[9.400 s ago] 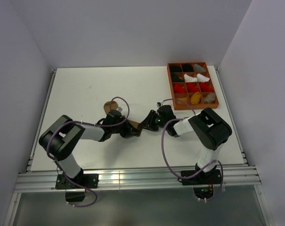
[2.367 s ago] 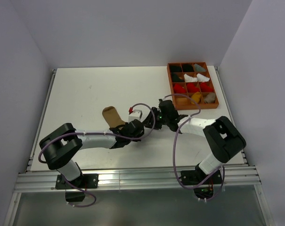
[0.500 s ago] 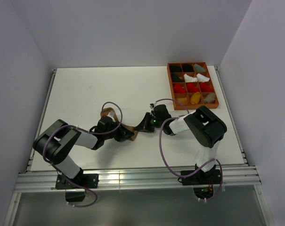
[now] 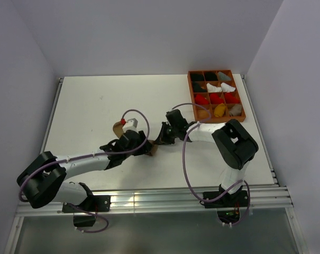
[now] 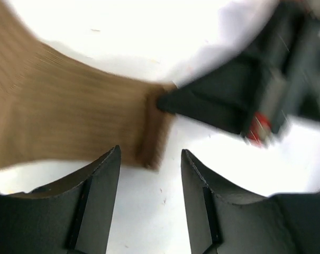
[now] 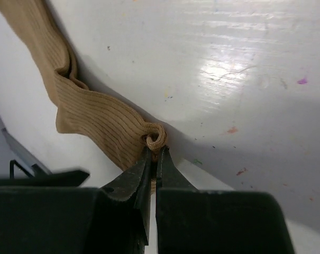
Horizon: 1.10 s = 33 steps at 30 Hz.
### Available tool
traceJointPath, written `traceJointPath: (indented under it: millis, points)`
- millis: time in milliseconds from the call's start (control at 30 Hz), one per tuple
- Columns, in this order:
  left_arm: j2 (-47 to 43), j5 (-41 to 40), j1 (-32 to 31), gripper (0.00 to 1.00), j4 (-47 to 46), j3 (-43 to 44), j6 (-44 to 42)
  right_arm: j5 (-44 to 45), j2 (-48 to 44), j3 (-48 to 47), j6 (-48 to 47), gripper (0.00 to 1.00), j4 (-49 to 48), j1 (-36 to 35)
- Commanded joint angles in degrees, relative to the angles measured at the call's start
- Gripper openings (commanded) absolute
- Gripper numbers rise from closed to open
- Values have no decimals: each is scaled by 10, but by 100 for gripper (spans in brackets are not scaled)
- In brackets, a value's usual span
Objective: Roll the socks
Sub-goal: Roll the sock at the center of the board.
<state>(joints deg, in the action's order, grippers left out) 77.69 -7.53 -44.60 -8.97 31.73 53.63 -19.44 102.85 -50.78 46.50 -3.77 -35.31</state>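
Pincer work at the middle of a white table [image 4: 96, 100]: the right gripper [image 6: 154, 159] presses its fingertips together on the end of a light brown ribbed sock [image 6: 96, 119], where the fabric has curled into a tight first turn. The pinch appears to catch the curl itself, though the wrist view shows only its outer lip at the tips. Such a hold suits the job, since a roll needs a firm core to wind around.

Across from it, the left gripper [image 5: 150, 159] hovers just over the same end of the sock with its jaws spread and nothing between them. The sock's edge lies below the gap between them. From there it could clamp the fabric flat so the sock does not slide as the roll is wound, or take over the curl. Which of the two is intended cannot be read from the views.

Most of the sock lies flat on the table, running from the pinched end back toward the left arm. It is well apart from the orange compartment tray [image 4: 191, 98] at the far right corner, where finished bundles sit in their cells. The roll is judged barely begun, with almost the whole length of the sock yet to wind.
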Motion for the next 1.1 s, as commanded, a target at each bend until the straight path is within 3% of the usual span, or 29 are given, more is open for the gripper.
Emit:
traceJointPath:
  millis: [0,100,333,800,1067]
  points:
    - [-17,-175,-80,54,73,38,-82,75,-12,-43,-30,0,143,-9]
    - [8,-289,-146,54,79,75,-118,83,-8,-72,-31,0,178,-17]
    - [122,-418,-237,49,106,152,-169,85,7,-112,-35,0,218,-25]
    - [244,-398,-248,38,139,205,-167,70,23,-123,-36,0,225,-27]
    - [266,-400,-260,34,163,225,-165,61,29,-123,-33,0,220,-27]
